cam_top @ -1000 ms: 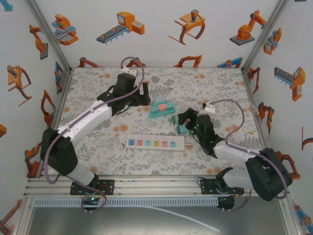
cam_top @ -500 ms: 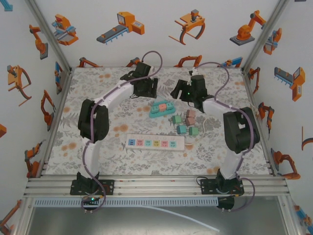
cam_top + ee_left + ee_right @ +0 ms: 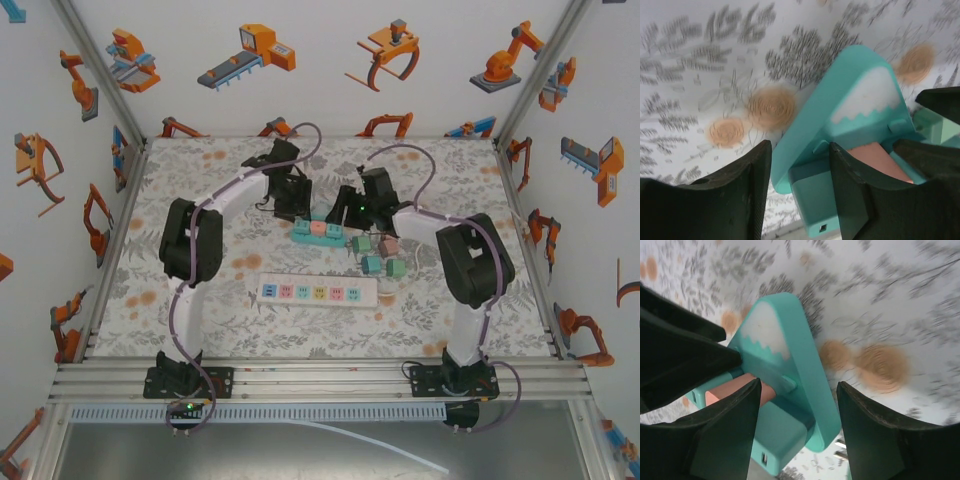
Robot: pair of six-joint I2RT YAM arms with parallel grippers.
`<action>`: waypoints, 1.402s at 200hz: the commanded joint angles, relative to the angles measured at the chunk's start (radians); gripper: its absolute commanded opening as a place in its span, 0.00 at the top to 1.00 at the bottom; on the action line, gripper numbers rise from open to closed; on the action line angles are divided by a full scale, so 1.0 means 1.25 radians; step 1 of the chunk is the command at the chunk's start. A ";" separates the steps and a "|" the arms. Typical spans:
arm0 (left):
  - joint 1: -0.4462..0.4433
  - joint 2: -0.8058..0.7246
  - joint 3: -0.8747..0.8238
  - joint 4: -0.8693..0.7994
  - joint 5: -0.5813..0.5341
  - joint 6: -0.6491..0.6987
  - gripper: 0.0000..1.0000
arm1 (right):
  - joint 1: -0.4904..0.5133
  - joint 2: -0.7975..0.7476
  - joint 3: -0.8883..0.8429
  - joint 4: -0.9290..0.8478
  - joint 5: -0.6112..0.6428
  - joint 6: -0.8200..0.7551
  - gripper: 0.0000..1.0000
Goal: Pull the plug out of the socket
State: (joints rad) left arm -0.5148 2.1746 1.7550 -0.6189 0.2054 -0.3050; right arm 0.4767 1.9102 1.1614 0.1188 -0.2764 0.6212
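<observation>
Now: teal socket [image 3: 318, 230] lies flat on the surface [image 3: 190, 190], with one arm at each end.

Left fingers [image 3: 715, 200]: narrow gap, filled by one end of the socket's body. Clamped or merely touching, cannot tell.

Right fingers [image 3: 880, 435]: spread astride the opposite end. A sliver of surface shows beside one finger, so nothing is grasped.

Pink plug [image 3: 872, 157] is seated in the socket, just past the left fingers' tips.

Risk (judgement): neither set is on the plug. A pull from here would drag the whole socket with the plug still seated. The two sets crowd close, so a small shift could knock them together.

Views: overhead shows loose plugs [image 3: 375, 255] close to the right fingers and a white strip [image 3: 317, 292] nearer the arms' bases. The wrist views show finger gaps and the plug's seat, which also shows from overhead.
</observation>
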 commanded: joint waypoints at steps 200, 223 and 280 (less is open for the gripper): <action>0.014 -0.133 -0.171 0.058 0.116 0.003 0.36 | 0.073 -0.414 -0.253 0.109 -0.153 -0.932 0.27; 0.013 -0.125 -0.171 0.063 0.112 -0.012 0.37 | 0.075 -0.407 -0.259 0.085 -0.242 -1.030 0.28; 0.013 -0.099 -0.149 -0.011 0.043 -0.044 0.40 | 0.112 -0.283 -0.251 0.116 -0.223 -1.123 0.33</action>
State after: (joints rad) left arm -0.5022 2.0232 1.5326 -0.5720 0.2852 -0.3298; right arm 0.5983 1.4872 0.8360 0.2592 -0.5400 -0.6743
